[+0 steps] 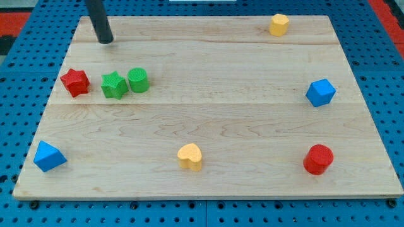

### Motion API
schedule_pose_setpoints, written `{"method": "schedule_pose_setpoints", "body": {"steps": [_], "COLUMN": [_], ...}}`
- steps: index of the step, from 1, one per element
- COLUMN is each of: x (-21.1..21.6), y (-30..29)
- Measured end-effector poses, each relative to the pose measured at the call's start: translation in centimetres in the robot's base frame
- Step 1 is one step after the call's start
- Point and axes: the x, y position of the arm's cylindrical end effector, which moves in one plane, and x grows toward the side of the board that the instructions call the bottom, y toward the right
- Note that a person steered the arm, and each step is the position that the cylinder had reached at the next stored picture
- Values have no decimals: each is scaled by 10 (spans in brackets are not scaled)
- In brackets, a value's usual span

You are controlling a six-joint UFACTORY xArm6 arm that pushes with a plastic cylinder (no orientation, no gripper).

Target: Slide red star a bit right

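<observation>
The red star lies on the wooden board at the view's left. A green star sits just right of it, with a small gap. A green cylinder touches the green star's right side. My tip rests on the board near the view's top left, above the red star and to its right, well apart from all blocks.
A blue triangle-like block sits at the bottom left. A yellow heart is at the bottom centre. A red cylinder is at the bottom right. A blue block is at the right. A yellow block is at the top right.
</observation>
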Motion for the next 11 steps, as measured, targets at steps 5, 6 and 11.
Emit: {"method": "schedule_pose_setpoints", "body": {"steps": [5, 6, 11], "x": [64, 53, 147], "y": [-4, -2, -77]}}
